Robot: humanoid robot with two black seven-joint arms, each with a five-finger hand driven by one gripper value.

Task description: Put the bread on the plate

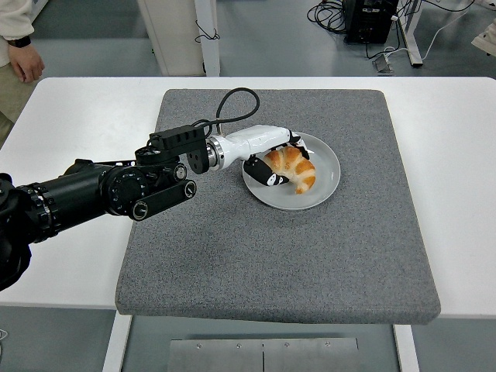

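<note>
One croissant-shaped bread [293, 167] lies on one round grey plate [324, 186], near the plate's middle. One robot hand, the left hand [267, 155], reaches in from the left on a black arm [93, 194] with a white forearm shell. Its fingers [269, 173] are curled around the bread's left end and grip it, while the bread rests on the plate. A black cable [229, 105] loops up from the wrist.

The plate sits on one grey felt-like mat [271, 256], in its upper middle part. The mat covers the centre of the white worktop [457, 194], whose bare surface shows on both sides.

Beyond the worktop is a grey floor, with a white post [206, 35], a tangle of dark cables [329, 12] and a black box [370, 19]. One person's hand [25, 66] shows at the top left corner.
</note>
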